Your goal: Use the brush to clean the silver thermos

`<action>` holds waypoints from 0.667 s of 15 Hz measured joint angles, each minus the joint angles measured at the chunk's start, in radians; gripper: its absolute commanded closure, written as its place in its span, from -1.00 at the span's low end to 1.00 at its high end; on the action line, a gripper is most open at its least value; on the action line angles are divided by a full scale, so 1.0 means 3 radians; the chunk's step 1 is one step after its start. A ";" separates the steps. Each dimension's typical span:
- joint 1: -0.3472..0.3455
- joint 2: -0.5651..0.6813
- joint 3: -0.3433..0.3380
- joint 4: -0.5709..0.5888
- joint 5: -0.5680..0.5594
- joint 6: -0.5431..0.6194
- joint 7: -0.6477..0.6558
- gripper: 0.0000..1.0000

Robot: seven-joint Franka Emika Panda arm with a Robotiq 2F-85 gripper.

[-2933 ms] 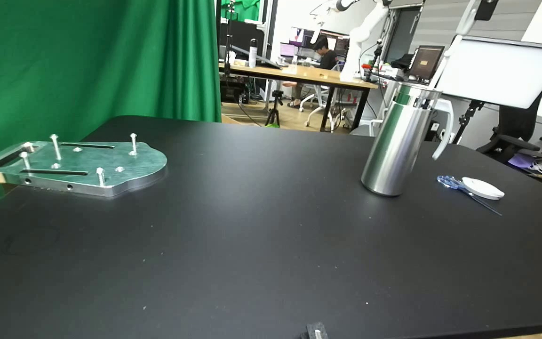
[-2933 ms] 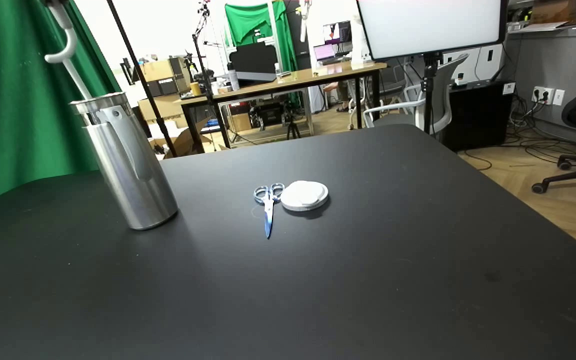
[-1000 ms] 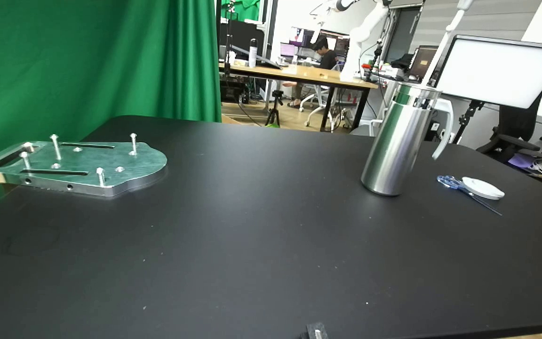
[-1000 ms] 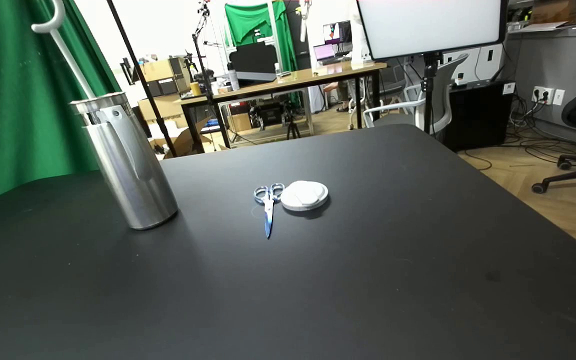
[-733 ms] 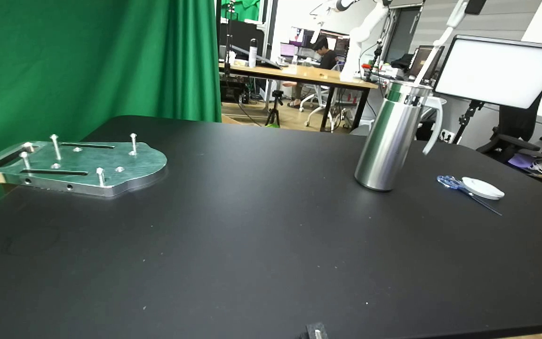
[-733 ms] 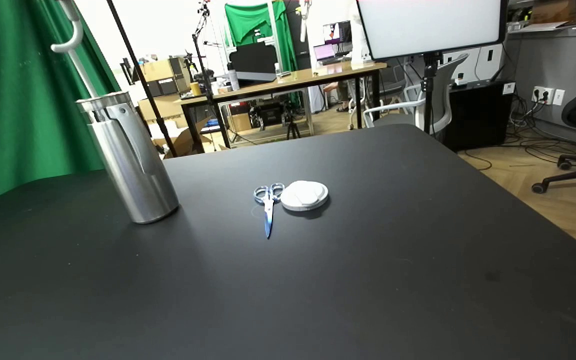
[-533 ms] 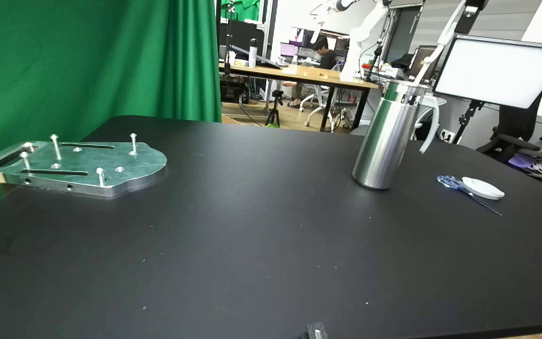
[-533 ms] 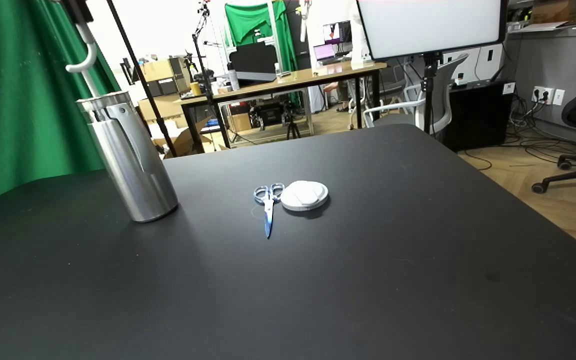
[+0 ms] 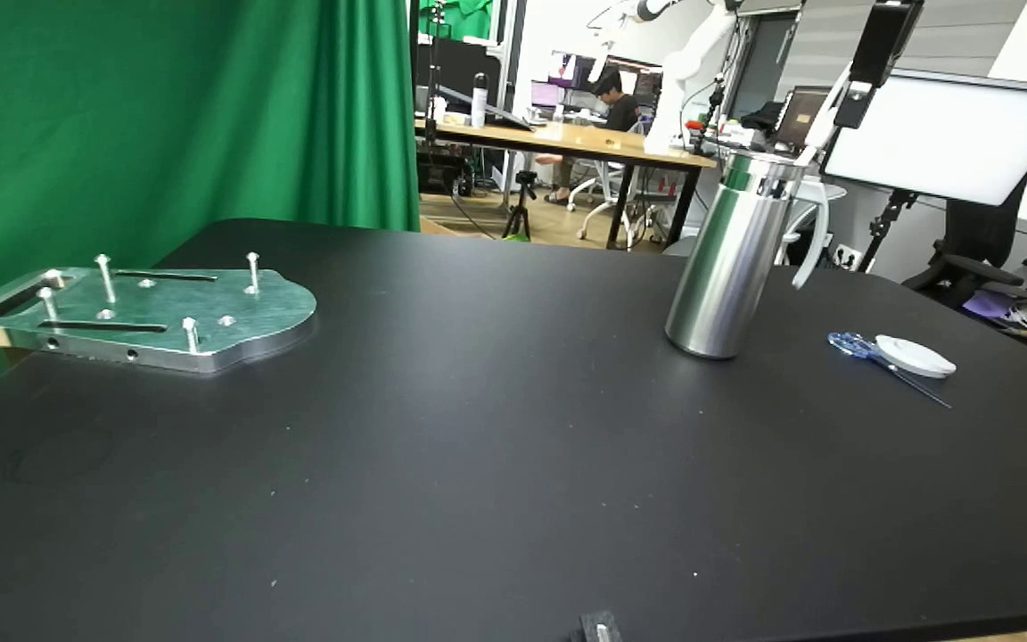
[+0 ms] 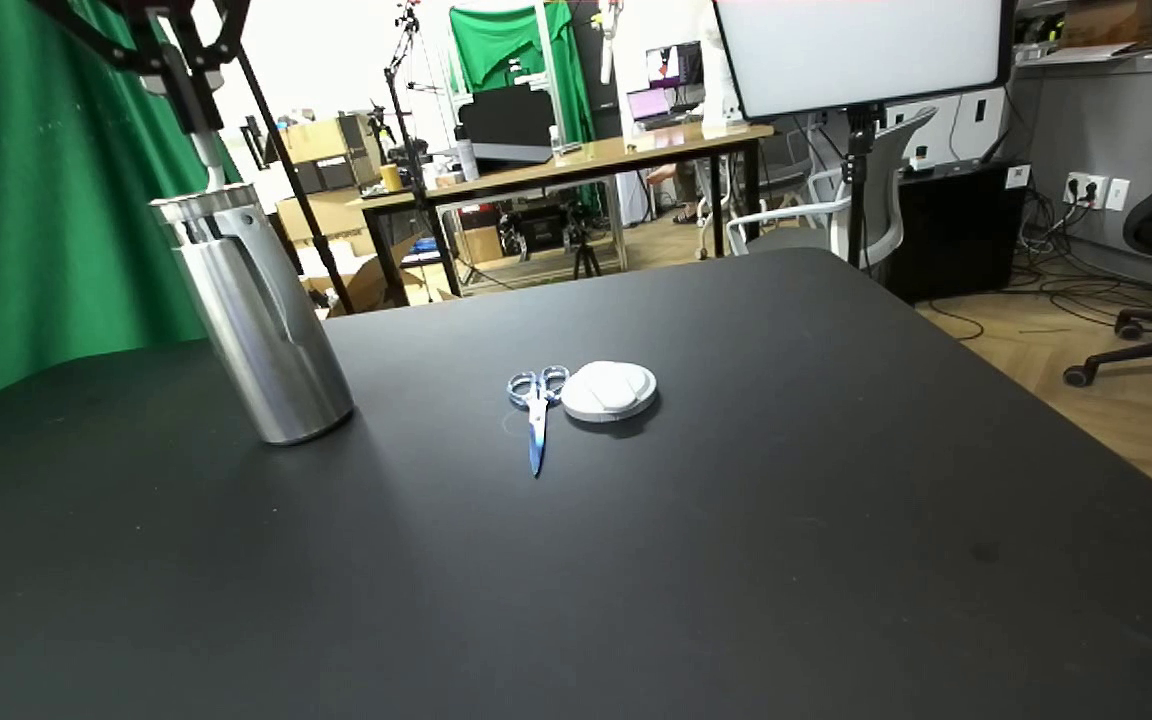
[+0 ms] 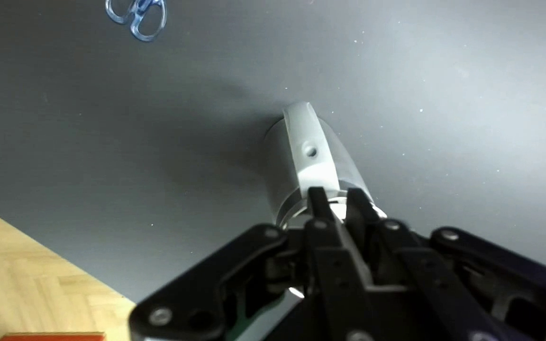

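Observation:
The silver thermos [image 9: 727, 259] stands on the black table in both exterior views [image 10: 261, 335]; its pale handle [image 11: 311, 163] faces up in the wrist view. The white brush [image 10: 211, 165] has its shaft going down into the thermos mouth; its head is hidden inside. My gripper [image 10: 198, 110] is just above the thermos rim, its fingers closed around the brush's upper part, which they mostly hide. It also shows in an exterior view [image 9: 854, 102]. In the wrist view the fingertips [image 11: 338, 194] are close together with a narrow gap over the thermos top.
Blue-handled scissors [image 10: 537, 415] lie beside a white round lid [image 10: 609, 392] on the table. A flat metal plate with pegs [image 9: 148, 312] lies at the table's far left in an exterior view. A green curtain [image 9: 210, 107] hangs behind it.
The brush rose, then came down with my gripper, deeper into the thermos; its hooked end is now hidden by the gripper. The thermos has shifted slightly on the table.

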 measured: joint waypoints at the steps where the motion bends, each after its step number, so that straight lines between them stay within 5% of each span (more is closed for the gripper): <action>1: -0.0003 0.0012 0.0007 0.0008 -0.0001 -0.0005 0.0000 0.93; 10: -0.0003 -0.0413 0.0129 0.0141 -0.0308 -0.0388 0.0020 0.93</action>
